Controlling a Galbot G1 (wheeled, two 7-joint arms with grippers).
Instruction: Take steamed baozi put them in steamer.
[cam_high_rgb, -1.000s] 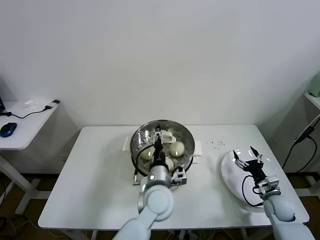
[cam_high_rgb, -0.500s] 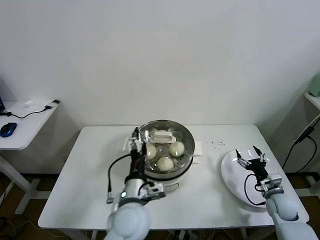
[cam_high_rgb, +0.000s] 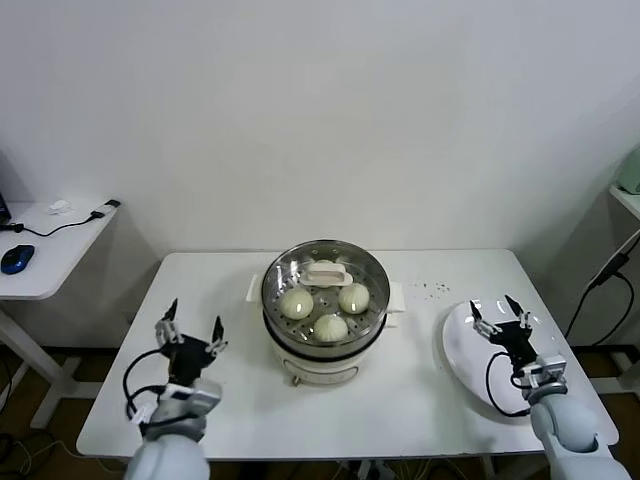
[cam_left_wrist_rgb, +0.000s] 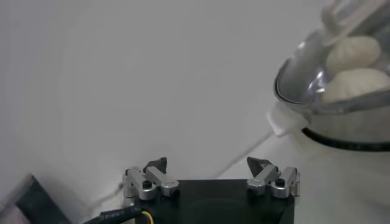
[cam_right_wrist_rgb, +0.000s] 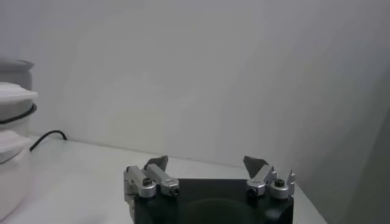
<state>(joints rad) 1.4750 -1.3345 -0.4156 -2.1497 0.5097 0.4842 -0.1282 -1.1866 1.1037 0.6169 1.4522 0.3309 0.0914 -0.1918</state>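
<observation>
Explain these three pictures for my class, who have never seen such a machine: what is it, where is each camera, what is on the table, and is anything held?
It is a two-armed robot. One picture looks down from its head; the others come from cameras on each wrist. On the white table stands a round shiny steel steamer holding smooth cream-white buns, under a clear lid. A flat white plate lies to the robot's right. The left gripper and right gripper are open, holding nothing.
</observation>
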